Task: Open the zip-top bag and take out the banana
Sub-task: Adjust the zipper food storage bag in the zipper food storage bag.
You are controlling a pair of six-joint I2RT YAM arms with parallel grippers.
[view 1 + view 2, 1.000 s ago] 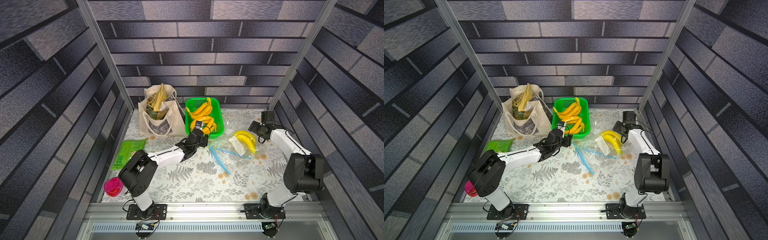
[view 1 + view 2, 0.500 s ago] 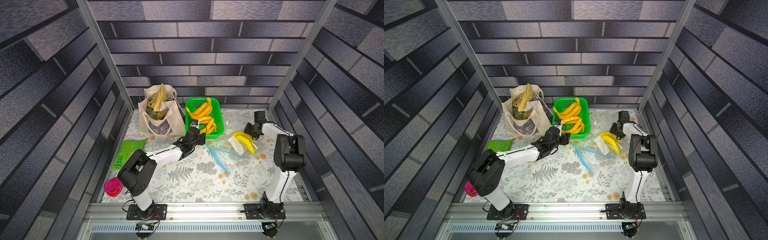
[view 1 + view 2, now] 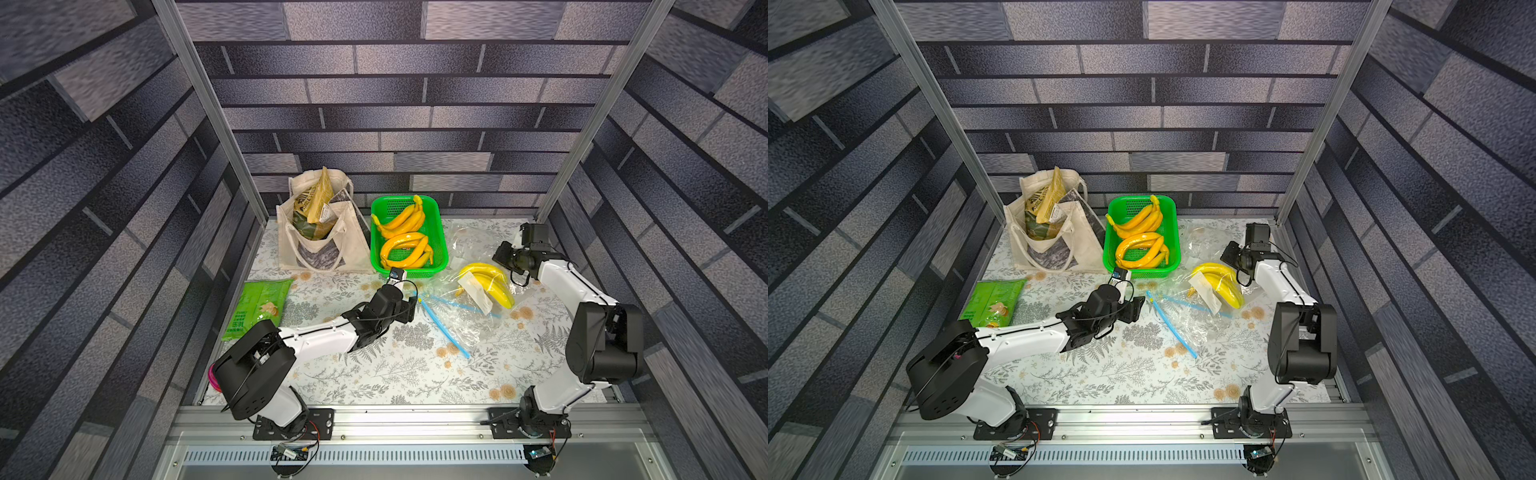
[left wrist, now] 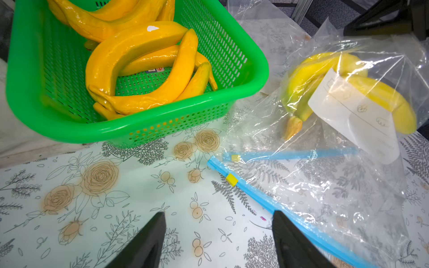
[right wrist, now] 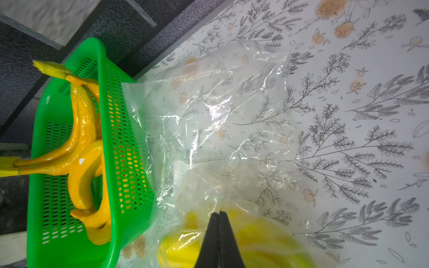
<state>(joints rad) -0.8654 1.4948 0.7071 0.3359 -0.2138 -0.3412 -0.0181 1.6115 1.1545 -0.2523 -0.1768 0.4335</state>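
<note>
The clear zip-top bag (image 3: 457,320) with a blue zip strip lies right of centre, its two strips (image 4: 253,197) spread apart. Inside lies the yellow banana (image 3: 494,282) bunch with a white label on it, also clear in the left wrist view (image 4: 376,92). My left gripper (image 3: 409,309) hovers open just left of the zip's near end, and one finger (image 4: 281,229) overlaps the blue strip. My right gripper (image 3: 500,257) is at the bag's far end. Its tips (image 5: 218,212) are shut on the bag's film above the banana (image 5: 267,239).
A green basket (image 3: 415,273) with several orange-yellow bananas stands behind the left gripper, touching the bag's film. A cloth tote (image 3: 320,245) stands at the back left. A green snack packet (image 3: 257,307) lies on the left, and the right wall is close behind the right arm.
My right gripper has gone from open to shut on the bag's film by the banana. My left gripper has moved away from the basket toward the zip's near end, staying open.
</note>
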